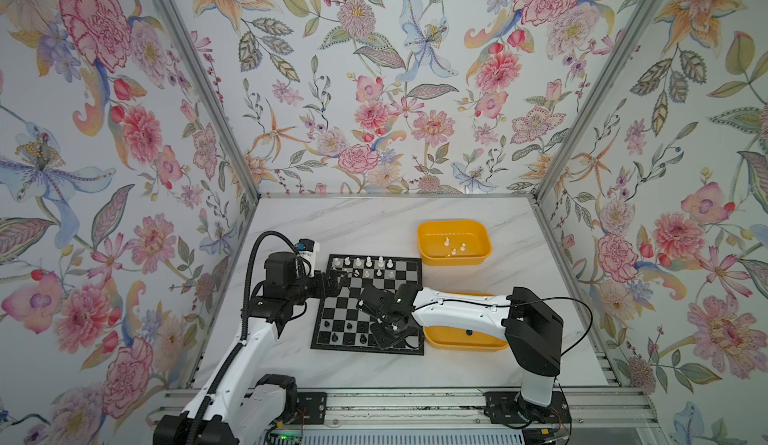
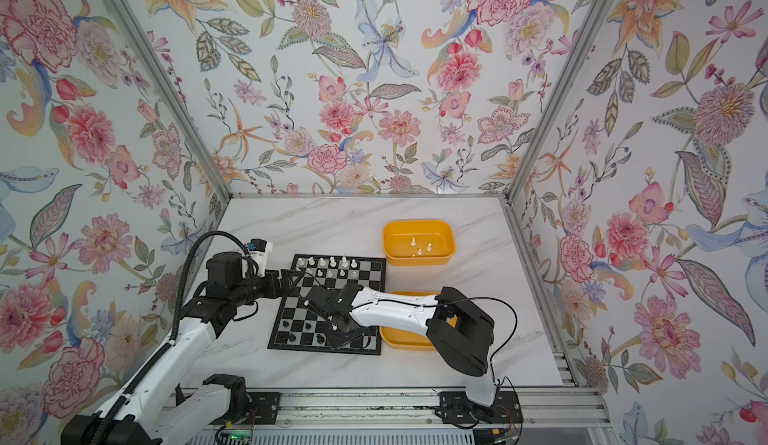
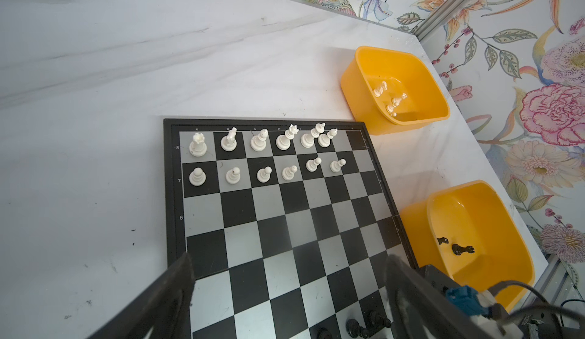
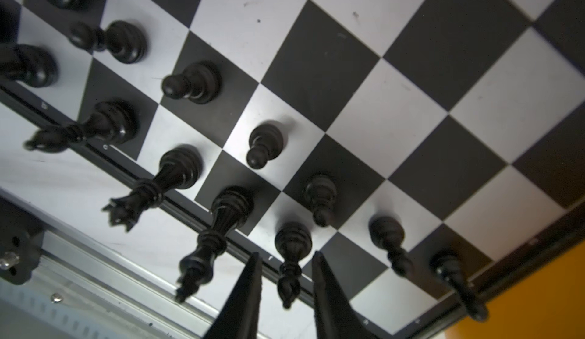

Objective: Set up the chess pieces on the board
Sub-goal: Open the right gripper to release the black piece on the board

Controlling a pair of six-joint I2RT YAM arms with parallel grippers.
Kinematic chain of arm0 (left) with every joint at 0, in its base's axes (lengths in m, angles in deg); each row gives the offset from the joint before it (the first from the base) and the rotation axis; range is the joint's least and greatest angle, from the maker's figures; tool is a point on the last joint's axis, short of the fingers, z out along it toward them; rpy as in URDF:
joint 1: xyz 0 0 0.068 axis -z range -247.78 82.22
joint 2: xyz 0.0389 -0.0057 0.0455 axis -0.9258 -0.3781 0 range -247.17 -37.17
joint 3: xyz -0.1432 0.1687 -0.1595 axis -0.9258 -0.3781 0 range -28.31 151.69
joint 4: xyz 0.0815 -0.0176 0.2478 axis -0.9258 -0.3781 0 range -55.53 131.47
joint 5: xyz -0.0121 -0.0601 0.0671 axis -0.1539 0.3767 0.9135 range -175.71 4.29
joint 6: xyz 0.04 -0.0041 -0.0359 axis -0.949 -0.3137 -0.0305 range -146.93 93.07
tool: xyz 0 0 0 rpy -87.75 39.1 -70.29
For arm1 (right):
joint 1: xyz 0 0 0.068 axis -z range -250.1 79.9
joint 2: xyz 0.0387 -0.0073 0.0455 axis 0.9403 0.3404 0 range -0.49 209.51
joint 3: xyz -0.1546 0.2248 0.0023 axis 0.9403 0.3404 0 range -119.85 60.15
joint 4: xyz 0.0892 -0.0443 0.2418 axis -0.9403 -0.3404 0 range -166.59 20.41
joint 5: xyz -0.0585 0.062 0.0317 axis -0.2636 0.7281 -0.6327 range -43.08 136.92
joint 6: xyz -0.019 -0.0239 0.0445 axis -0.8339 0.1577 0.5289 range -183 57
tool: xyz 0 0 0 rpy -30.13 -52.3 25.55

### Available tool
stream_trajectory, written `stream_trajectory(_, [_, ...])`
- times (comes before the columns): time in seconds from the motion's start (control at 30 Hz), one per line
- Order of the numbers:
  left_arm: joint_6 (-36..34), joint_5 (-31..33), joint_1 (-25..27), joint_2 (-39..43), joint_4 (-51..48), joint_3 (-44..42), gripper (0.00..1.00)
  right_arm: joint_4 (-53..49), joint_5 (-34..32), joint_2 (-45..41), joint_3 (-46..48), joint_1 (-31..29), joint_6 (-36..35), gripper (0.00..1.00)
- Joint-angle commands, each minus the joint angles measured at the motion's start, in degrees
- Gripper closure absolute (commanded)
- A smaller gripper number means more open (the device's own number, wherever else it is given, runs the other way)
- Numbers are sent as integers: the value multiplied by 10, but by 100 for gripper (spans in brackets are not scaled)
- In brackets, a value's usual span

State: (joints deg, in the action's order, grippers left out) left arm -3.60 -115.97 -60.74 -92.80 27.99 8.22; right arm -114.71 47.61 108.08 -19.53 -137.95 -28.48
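Just apart, right gripper (image 4: 285, 253) fingers flanking black bishop (image 4: 292, 239), left gripper (image 3: 288, 258) spread wide.

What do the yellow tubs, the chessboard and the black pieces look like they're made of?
Yellow tubs: probably moulded plastic, smooth and slightly glossy, with rounded corners.
Chessboard: the light squares have a silvery, brushed sheen, possibly metal or foil; the look leaves it open.
Black pieces: likely glossy plastic, with bright highlights on their curves.
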Motion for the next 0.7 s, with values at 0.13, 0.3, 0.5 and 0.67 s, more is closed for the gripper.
stream_trajectory(0.13, [1, -16, -7, 1, 11, 9, 5, -14, -1, -39, -1, 10, -4, 60])
stream_trajectory(0.3, [9, -3, -7, 7, 21, 15, 4, -41, -18, -84, -11, 15, -16, 56])
stream_trajectory(0.5, [16, 1, -1, 0, 25, 40, 5, -65, -40, -169, 9, 53, -25, 50])
stream_trajectory(0.67, [0, 52, 80, -31, 16, 80, 5, -69, -48, -253, 77, 122, -32, 49])
